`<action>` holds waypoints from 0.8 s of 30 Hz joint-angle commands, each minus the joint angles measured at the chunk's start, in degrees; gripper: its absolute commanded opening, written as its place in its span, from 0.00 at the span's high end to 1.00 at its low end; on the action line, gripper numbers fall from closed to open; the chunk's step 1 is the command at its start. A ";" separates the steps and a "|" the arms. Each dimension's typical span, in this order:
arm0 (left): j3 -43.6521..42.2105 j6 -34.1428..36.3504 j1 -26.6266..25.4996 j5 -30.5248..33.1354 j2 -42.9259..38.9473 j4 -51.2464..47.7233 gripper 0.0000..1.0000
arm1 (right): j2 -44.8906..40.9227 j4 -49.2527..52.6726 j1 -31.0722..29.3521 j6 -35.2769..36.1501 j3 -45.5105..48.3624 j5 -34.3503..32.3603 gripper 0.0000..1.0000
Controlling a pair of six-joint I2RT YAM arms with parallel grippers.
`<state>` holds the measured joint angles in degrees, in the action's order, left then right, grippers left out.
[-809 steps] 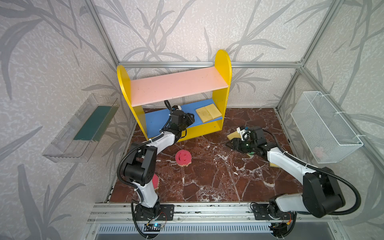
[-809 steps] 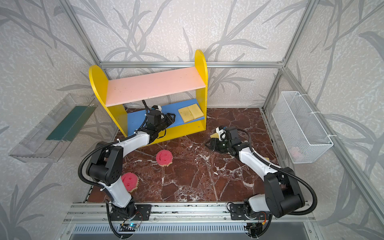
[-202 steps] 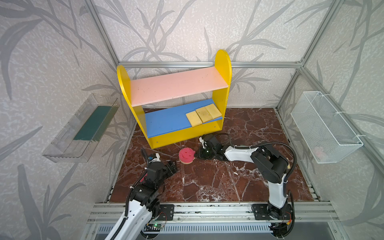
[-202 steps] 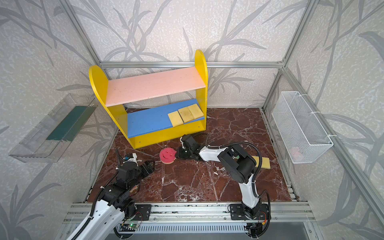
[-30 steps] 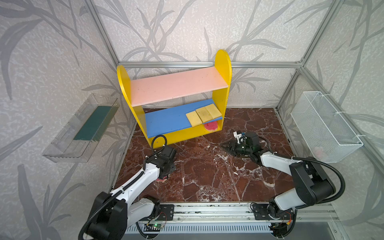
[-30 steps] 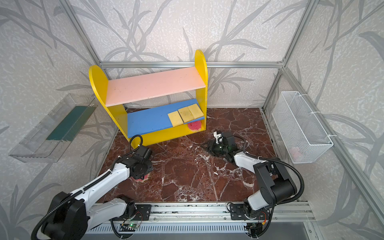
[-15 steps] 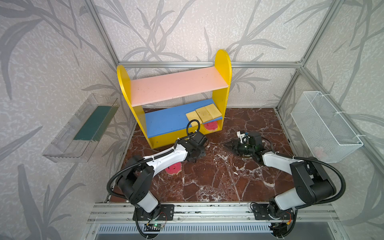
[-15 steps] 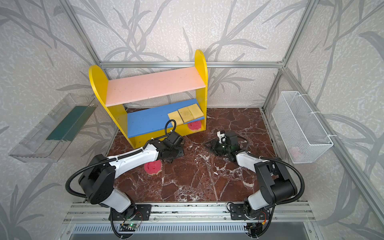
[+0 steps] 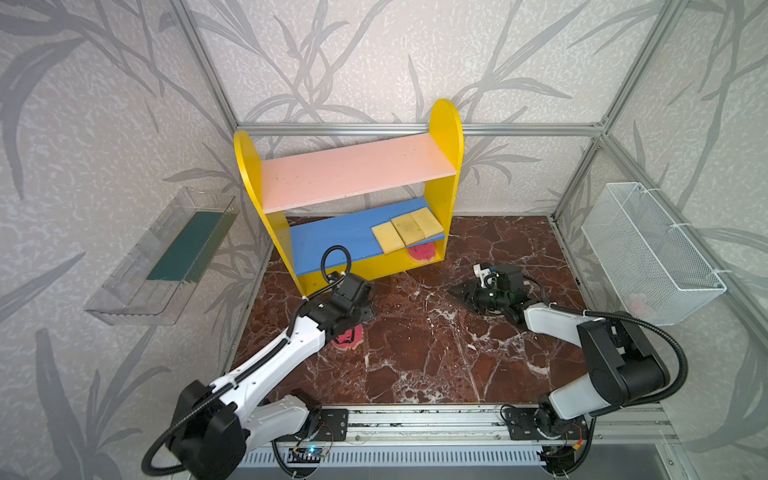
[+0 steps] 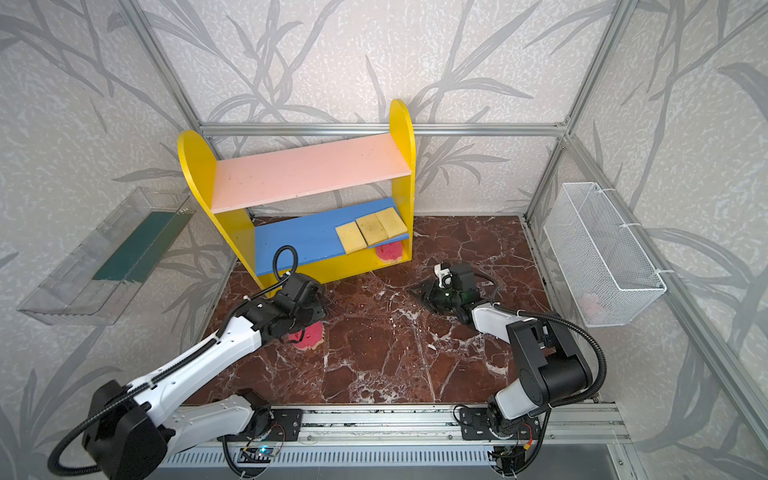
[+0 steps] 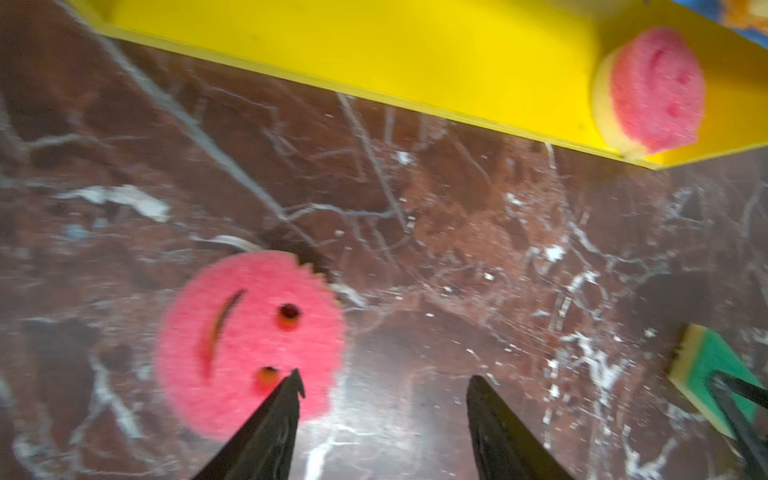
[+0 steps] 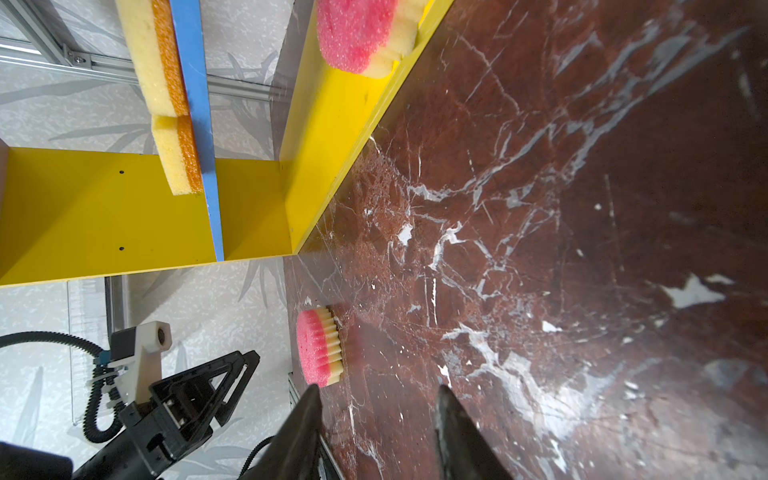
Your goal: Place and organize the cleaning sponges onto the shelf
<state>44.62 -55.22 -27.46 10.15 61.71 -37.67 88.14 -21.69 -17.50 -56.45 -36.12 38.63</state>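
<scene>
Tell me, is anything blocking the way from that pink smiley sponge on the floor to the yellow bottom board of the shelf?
Nothing visible does. The pink smiley sponge lies on bare marble floor before the shelf, whose open base holds only another pink sponge at its far right end.

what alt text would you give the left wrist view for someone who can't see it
A round pink smiley-face sponge lies flat on the dark red marble floor, just beyond and beside the open left gripper, which holds nothing. A second pink round sponge sits on the shelf's yellow base, and a green-faced sponge lies at the frame edge.
</scene>
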 commanded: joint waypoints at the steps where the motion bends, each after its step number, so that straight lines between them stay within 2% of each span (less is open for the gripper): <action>1: -3.17 1.48 5.26 0.32 -4.59 -3.17 0.26 | -0.16 0.07 -0.43 1.38 0.10 0.48 0.55; 8: -10.25 3.47 14.26 -3.71 -7.13 2.82 0.17 | -0.56 -0.20 -0.61 1.20 0.28 0.79 0.55; 12: -13.24 4.48 17.12 -6.51 -6.57 7.27 0.16 | -1.21 0.07 -0.61 1.40 0.36 0.57 0.55; 15: -14.36 4.53 17.53 -7.34 -5.52 9.71 0.16 | -1.13 -0.01 -0.61 1.15 0.37 0.83 0.55; 20: -16.85 4.97 17.29 -12.85 -2.81 17.13 0.16 | -0.91 -0.10 -0.65 1.12 0.27 1.01 0.54; 24: -16.74 4.38 13.46 -14.06 0.85 20.62 0.16 | -0.69 -0.10 -0.59 1.25 0.24 1.05 0.54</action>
<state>28.34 -50.98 -11.64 -1.80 61.12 -21.82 88.12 -21.67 -17.91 -55.86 -36.12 38.68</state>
